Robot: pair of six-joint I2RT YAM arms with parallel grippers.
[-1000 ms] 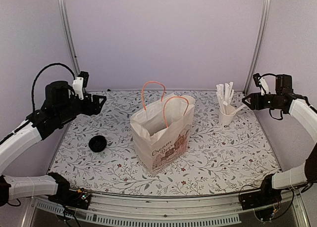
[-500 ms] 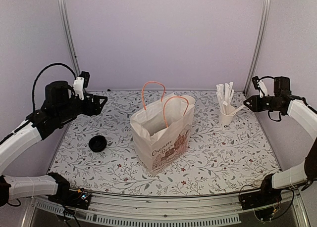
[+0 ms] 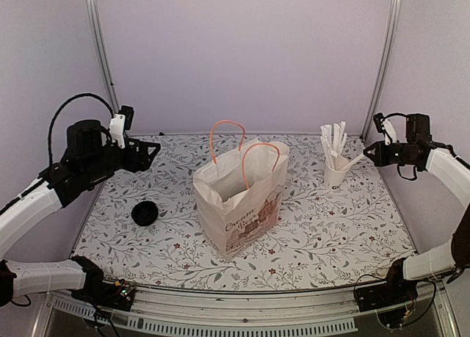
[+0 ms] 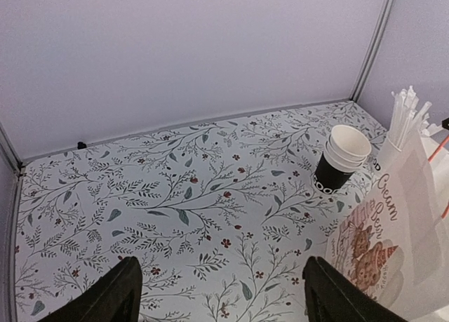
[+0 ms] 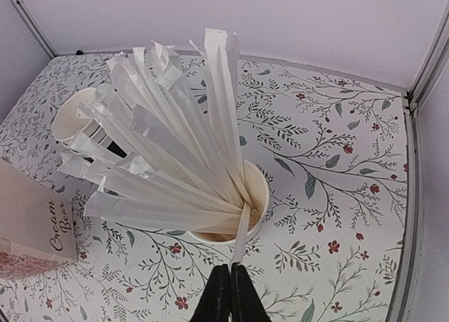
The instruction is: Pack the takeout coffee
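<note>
We take the takeout coffee to be the small dark, black-lidded cup that sits by itself near the left edge of the surface. From above it looks almost all black. It is well apart from the paper bag, which stands open at the middle with its orange handles up.

The left claw hangs over the far left corner, spread wide with nothing between its fingers. From its wrist view we see a stack of nested paper cups just beyond the bag.

The right claw is closed tight beside the white cup of wrapped sticks near the far right corner. One stick leans out down to its tips, but we cannot tell whether it is pinched.
</note>
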